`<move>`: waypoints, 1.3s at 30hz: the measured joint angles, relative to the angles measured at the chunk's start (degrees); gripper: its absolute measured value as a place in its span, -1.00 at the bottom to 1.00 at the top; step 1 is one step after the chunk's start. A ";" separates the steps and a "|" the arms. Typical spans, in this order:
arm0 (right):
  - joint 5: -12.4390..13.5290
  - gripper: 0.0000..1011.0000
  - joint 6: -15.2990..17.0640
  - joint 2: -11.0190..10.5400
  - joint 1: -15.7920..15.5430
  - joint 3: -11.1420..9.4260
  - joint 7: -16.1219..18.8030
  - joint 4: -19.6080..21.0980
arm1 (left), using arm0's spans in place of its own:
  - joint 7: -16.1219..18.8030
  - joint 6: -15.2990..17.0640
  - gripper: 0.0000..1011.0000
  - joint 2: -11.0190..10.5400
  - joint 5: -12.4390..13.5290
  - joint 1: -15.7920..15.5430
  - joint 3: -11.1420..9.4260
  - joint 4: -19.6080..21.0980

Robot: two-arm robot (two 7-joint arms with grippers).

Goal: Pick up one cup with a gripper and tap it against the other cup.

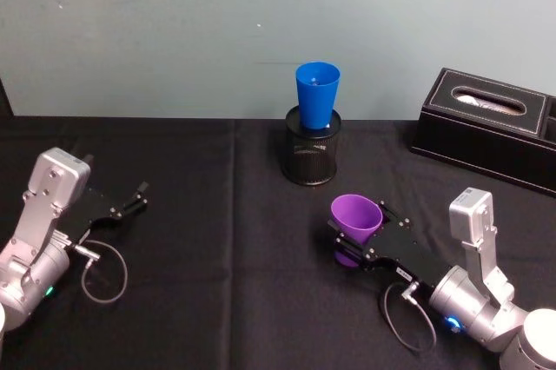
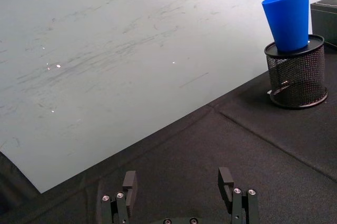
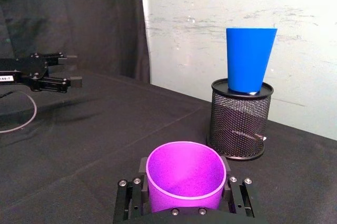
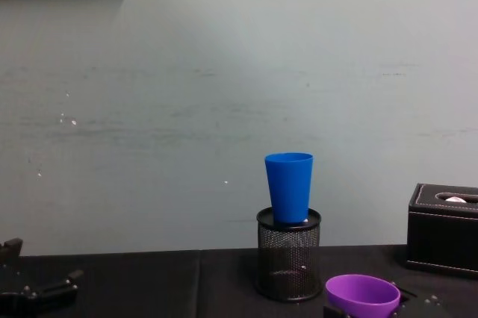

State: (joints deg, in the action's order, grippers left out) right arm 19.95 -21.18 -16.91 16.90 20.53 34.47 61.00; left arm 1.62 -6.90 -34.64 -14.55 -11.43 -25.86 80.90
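Observation:
The purple cup [image 1: 356, 214] [image 3: 185, 174] [image 4: 362, 294] is tilted with its mouth up, and my right gripper [image 1: 358, 227] [image 3: 185, 197] is shut on it, one finger on each side of it. It is held low over the black table, in front and a little right of the blue cup [image 1: 317, 94] [image 3: 250, 58] [image 4: 289, 187]. The blue cup stands upright on a black wire-mesh pen holder [image 1: 312, 155] [image 3: 239, 119]. The two cups are apart. My left gripper [image 1: 130, 201] [image 2: 177, 182] rests open at the table's left side, holding nothing.
A black tissue box [image 1: 486, 127] [image 4: 444, 228] stands at the back right, next to the wall. The blue cup [image 2: 288, 18] and holder [image 2: 297, 77] are far across the table from the left gripper. A cable loop [image 1: 104, 270] lies by the left arm.

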 joint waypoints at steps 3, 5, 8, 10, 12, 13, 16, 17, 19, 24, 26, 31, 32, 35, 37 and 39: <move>0.00 0.48 0.00 0.00 0.00 0.00 0.00 0.00 | 0.00 0.00 1.00 0.00 0.00 0.00 0.00 0.00; 0.00 0.48 0.00 0.00 0.00 0.00 0.00 0.00 | 0.00 0.00 1.00 0.00 0.00 0.00 0.00 0.00; 0.00 0.48 0.00 0.00 0.00 0.00 0.00 0.00 | 0.00 0.00 1.00 0.00 0.00 0.00 0.00 0.00; 0.00 0.48 0.00 0.00 0.00 0.00 0.00 0.00 | 0.00 0.00 1.00 0.00 0.00 0.00 0.00 0.00; 0.00 0.48 0.00 0.00 0.00 0.00 0.00 0.00 | 0.00 0.00 1.00 0.00 0.00 0.00 0.00 0.00; 0.00 0.48 0.00 0.00 0.00 0.00 0.00 0.00 | 0.00 0.00 1.00 0.00 0.00 0.00 0.00 0.00; 0.00 0.48 0.00 0.00 0.00 0.00 0.00 0.00 | 0.00 0.00 1.00 0.00 0.00 0.00 0.00 0.00; 0.00 0.48 0.00 0.00 0.00 0.00 0.00 0.00 | 0.00 0.00 1.00 0.00 0.00 0.00 0.00 0.00; 0.00 0.48 0.00 0.00 0.00 0.00 0.00 0.00 | 0.00 0.00 1.00 0.00 0.00 0.00 0.00 0.00; 0.00 0.48 0.00 0.00 0.00 0.00 0.00 0.00 | 0.00 0.00 1.00 0.00 0.00 0.00 0.00 0.00; 0.00 0.48 0.00 0.00 0.00 0.00 0.00 0.00 | 0.00 0.00 1.00 0.00 0.00 0.00 0.00 0.00; 0.00 0.48 0.00 0.00 0.00 0.00 0.00 0.00 | 0.00 0.00 1.00 0.00 0.00 0.00 0.00 0.00; 0.00 0.48 0.00 0.00 0.00 0.00 0.00 0.00 | 0.00 0.00 1.00 0.00 0.00 0.00 0.00 0.00; 0.00 0.48 0.00 0.00 0.00 0.00 0.00 0.00 | 0.00 0.00 1.00 0.00 0.00 0.00 0.00 0.00; 0.00 0.48 0.00 0.00 0.00 0.00 0.00 0.00 | 0.00 0.00 1.00 0.00 0.00 0.00 0.00 0.00; 0.00 0.48 0.00 0.00 0.00 0.00 0.00 0.00 | 0.00 0.00 1.00 0.00 0.00 0.00 0.00 0.00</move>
State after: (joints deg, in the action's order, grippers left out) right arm 19.95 -21.19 -16.91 16.90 20.53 34.47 61.00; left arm 1.62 -6.91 -34.65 -14.55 -11.43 -25.86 80.90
